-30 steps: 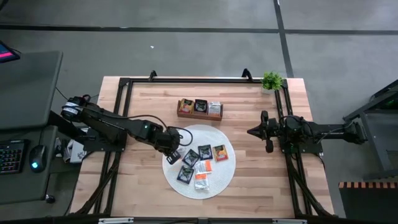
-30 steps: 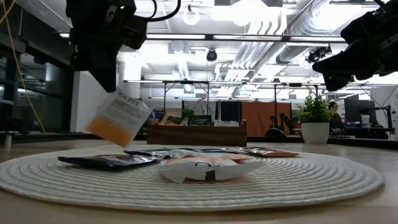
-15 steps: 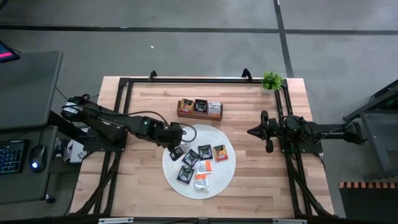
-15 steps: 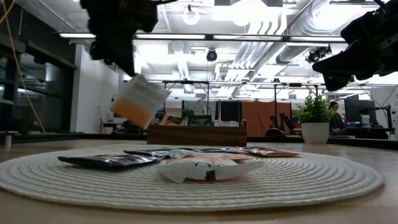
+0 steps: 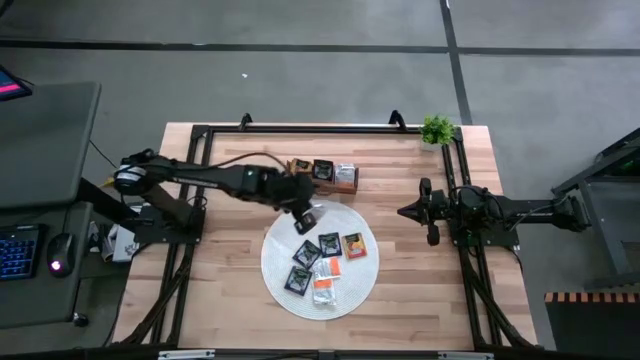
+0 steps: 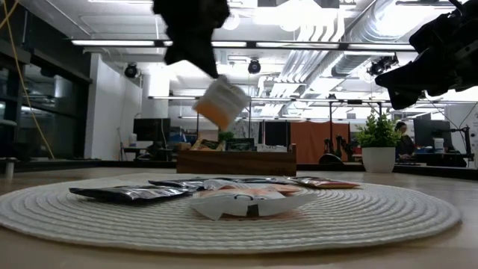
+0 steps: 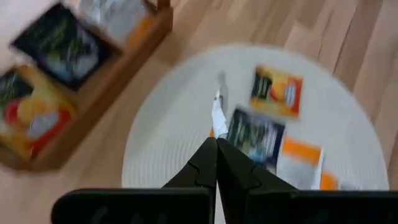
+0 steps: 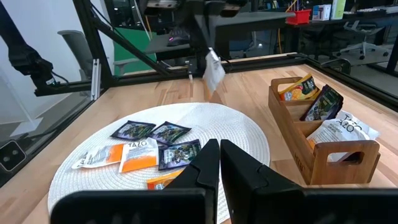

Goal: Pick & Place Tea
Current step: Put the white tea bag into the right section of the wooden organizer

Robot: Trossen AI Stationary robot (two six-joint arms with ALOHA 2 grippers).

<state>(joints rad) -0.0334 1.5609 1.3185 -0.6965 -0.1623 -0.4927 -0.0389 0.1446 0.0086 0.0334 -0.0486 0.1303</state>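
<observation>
The bench is carrying a round white mat near its middle and, just beyond the mat's far edge, a brown wooden tray with three compartments, each already holding tea. The left arm is reaching across the bench from its own side, and the left gripper is hanging in the air over the mat's far edge, near the tray, with its fingers clenched on one orange-and-white sachet, which is dangling tilted below them, clear of the mat. The right arm is waiting at the right edge of the bench, well apart from the mat, and the right gripper is holding its fingers pressed together on nothing. The rest of the sachets, some black, some orange and white, are lying loose and partly overlapping on the mat. By the look of it, the carrying step is under way: one sachet is lifted and travelling toward the tray, with the placing not yet done. The next move is likely calling for the left gripper to line up over the compartment that is holding the orange-and-white packets, lower, and release, taking care that the hanging sachet is clearing the tray's wall and not catching on it.
</observation>
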